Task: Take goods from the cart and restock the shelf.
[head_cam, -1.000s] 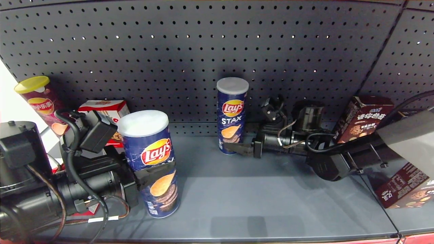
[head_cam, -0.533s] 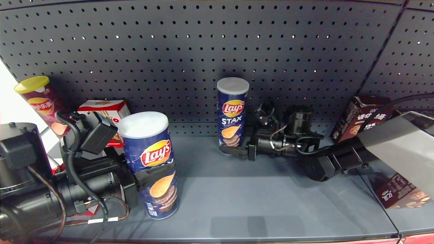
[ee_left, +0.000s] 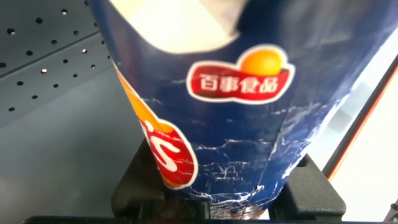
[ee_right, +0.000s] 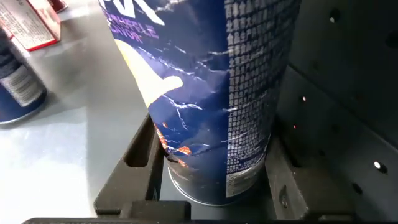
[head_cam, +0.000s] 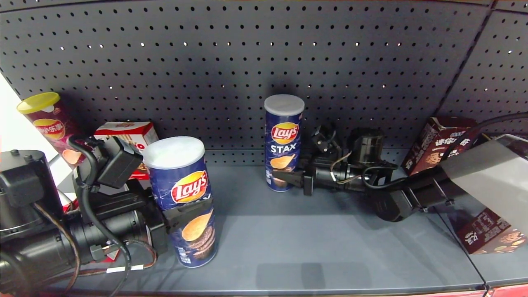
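Two blue chip cans with pale lids are at the grey shelf [head_cam: 313, 243]. The near can [head_cam: 181, 181] stands upright at the front left, my left gripper [head_cam: 190, 207] shut around its lower half; the left wrist view has this can [ee_left: 230, 106] between the fingers [ee_left: 311, 186]. The far can [head_cam: 284, 140] stands by the pegboard at mid-shelf. My right gripper [head_cam: 285, 178] comes in from the right and is shut on its lower part. In the right wrist view that can [ee_right: 211, 106] sits between both fingers [ee_right: 144, 155].
A maroon can with a yellow lid [head_cam: 46, 119] and a red and white box [head_cam: 128, 134] stand at the back left. Dark brown cookie boxes stand at the back right [head_cam: 443, 144] and front right [head_cam: 493, 231]. The pegboard wall [head_cam: 247, 53] closes the back.
My right arm slid a little to the left along the shelf and its gripper closed on the far can, which barely shifted. The left arm and its can kept still.
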You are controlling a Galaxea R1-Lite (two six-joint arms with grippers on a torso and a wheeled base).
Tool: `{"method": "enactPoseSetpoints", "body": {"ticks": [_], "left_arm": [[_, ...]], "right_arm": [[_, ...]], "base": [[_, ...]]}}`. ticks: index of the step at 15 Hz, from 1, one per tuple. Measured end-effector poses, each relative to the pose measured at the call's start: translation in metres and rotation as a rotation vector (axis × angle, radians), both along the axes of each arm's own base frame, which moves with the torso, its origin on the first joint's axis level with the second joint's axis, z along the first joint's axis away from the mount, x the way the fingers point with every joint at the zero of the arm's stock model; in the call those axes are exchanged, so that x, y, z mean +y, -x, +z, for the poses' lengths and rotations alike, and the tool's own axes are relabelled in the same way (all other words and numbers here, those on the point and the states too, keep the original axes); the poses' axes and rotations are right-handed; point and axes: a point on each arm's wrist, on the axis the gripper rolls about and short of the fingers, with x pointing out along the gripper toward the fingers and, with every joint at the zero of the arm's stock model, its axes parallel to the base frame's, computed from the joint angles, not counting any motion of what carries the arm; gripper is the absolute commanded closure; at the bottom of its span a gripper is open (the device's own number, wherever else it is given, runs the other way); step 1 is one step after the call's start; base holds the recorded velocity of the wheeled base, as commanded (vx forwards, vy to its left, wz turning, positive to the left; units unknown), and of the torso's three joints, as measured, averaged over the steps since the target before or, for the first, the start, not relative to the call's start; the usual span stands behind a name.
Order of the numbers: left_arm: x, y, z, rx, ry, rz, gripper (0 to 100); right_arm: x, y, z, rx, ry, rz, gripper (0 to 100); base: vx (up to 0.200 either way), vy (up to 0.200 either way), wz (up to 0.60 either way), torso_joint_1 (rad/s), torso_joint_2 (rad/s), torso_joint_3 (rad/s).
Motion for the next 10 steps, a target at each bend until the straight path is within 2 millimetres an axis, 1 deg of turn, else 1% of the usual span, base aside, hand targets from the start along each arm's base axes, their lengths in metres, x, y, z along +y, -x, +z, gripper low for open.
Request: {"method": "enactPoseSetpoints", "body": {"ticks": [2,4,6,8,10], "left_arm": [[0.000,0.001,0.002,-0.007,0.003,0.000,100],[0.002,0.004,0.000,-0.003,0.003,0.000,100],[0.002,0.006,-0.001,-0.001,0.002,-0.004,100],[0.002,0.006,0.002,-0.011,0.016,-0.002,100],[0.002,0.005,0.008,-0.040,0.044,0.001,100]], "right_arm": [[-0.004,0.018,0.009,0.005,0.004,-0.006,100],[-0.007,0.048,0.014,0.018,0.014,-0.004,100],[-0.010,0.081,0.010,0.033,0.026,0.003,100],[-0.013,0.114,0.005,0.021,0.024,-0.005,100],[-0.014,0.139,0.003,-0.011,-0.002,-0.001,100]], "base": [[0.000,0.000,0.00,0.000,0.00,0.000],[0.000,0.000,0.00,0.000,0.00,0.000],[0.000,0.000,0.00,0.000,0.00,0.000],[0.000,0.000,0.00,0.000,0.00,0.000],[0.000,0.000,0.00,0.000,0.00,0.000]]}}
